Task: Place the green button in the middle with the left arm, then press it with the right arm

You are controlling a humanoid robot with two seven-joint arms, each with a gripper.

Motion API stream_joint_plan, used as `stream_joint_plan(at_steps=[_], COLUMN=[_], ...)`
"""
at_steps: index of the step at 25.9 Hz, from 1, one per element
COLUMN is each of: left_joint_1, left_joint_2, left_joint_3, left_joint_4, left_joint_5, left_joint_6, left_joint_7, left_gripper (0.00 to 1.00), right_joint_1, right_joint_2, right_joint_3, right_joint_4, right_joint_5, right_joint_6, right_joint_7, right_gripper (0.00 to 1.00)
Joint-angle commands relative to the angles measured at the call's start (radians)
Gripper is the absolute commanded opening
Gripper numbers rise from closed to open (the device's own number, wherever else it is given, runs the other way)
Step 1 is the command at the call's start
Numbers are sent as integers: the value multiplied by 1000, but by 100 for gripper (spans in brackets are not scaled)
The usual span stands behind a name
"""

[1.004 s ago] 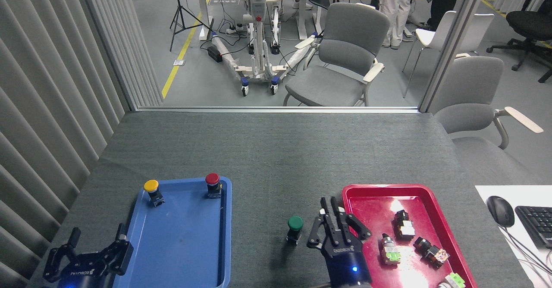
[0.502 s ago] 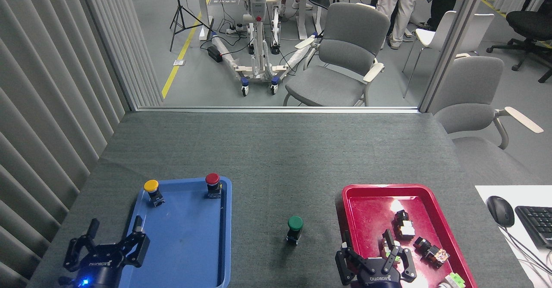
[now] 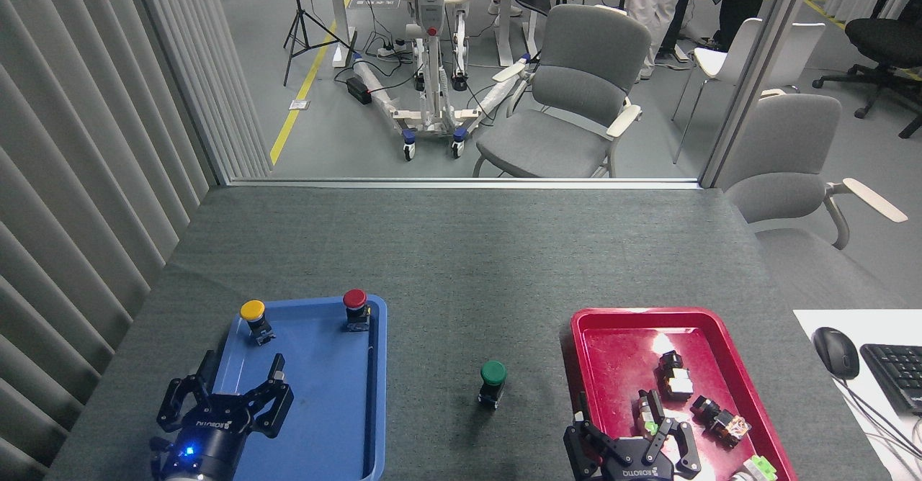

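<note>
The green button (image 3: 493, 380) stands upright on the bare grey cloth in the middle (image 3: 468, 279), between the two trays. My left gripper (image 3: 227, 394) hovers over the near left part of the blue tray (image 3: 338, 430), open, fingers spread, holding nothing. My right gripper (image 3: 634, 434) is low at the bottom edge over the red tray (image 3: 619, 337), open and empty, well to the right of the green button.
A yellow button (image 3: 254, 319) and a red button (image 3: 355, 307) stand at the blue tray's far end. Several switch parts (image 3: 673, 376) lie in the red tray. A mouse (image 3: 835, 351) and keyboard (image 3: 897, 373) sit at the right. Chairs stand beyond the table's far edge.
The right gripper pulled back from beside the green button to the bottom edge. The left gripper moved right and forward over the blue tray. The green button stayed put.
</note>
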Motion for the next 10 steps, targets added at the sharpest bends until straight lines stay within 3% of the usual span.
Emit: stream_joint_plan(at_steps=[1,10], left_joint_1=[-2,-4], left_joint_2=[0,-8], left_joint_3=[-13,-14], left_joint_4=[26,56], left_joint_5=[-18,-16], left_joint_6=[4,-2], left_joint_7=[-3,-3], left_gripper=[99,100], right_joint_1=[0,0], right_joint_2=[1,0], right_joint_3=[0,-2], right_joint_4=[0,-2], right_joint_5=[0,0], right_joint_6=[0,0], right_joint_7=[-1,-1], right_gripper=[100,100])
